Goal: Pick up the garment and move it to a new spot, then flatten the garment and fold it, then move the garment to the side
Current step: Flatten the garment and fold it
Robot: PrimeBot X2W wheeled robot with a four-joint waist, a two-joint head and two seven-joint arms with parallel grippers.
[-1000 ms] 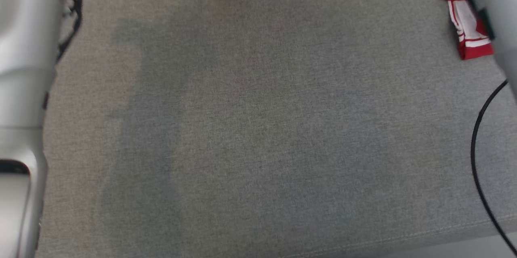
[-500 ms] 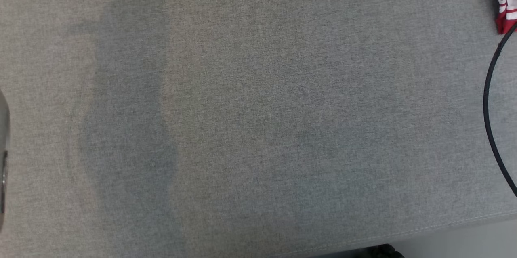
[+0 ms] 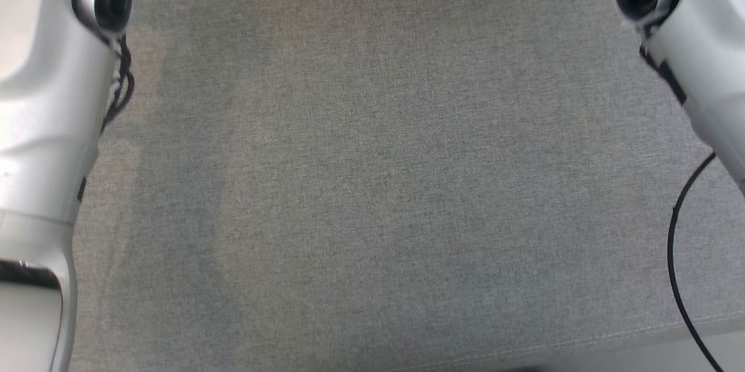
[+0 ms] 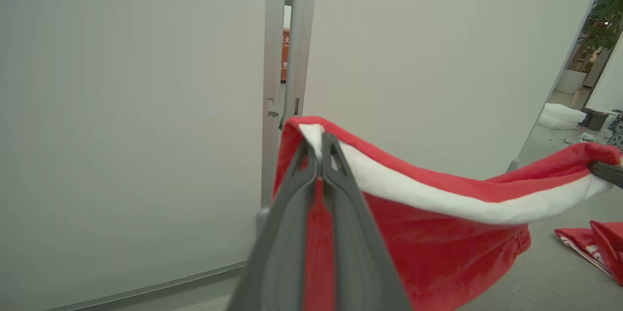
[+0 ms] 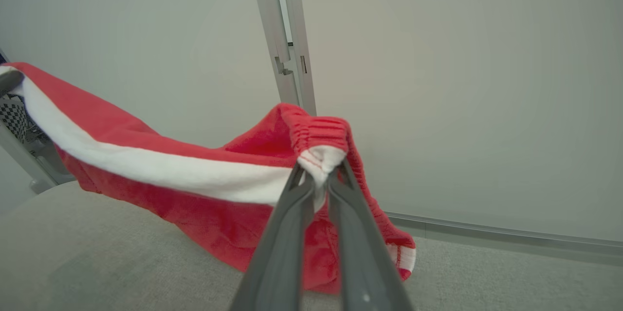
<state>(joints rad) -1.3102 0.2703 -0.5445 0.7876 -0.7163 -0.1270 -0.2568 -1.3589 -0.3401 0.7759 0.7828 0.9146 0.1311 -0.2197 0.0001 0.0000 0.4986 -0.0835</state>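
Observation:
The garment (image 4: 438, 233) is red fleece with a white stripe and a gathered waistband. It hangs stretched in the air between both grippers, above the grey surface. In the left wrist view my left gripper (image 4: 319, 150) is shut on one end of its top edge. The right gripper (image 4: 606, 173) holds the far end at that view's right edge. In the right wrist view my right gripper (image 5: 320, 167) is shut on the bunched waistband of the garment (image 5: 170, 174), whose lower hem sags to the surface. In the head view the pale left forearm (image 3: 41, 127) and right forearm (image 3: 704, 57) reach up past the top edge.
A grey fabric surface (image 3: 372, 186) spreads below the arms, its front seam near the bottom. A black cable (image 3: 675, 255) loops over its right side. Another red and white cloth (image 4: 591, 247) lies on the surface. Pale wall panels with a metal post (image 4: 282, 58) stand behind.
The head camera has shifted. Both forearms now frame its picture, and the red and white cloth seen earlier at its right edge has left it.

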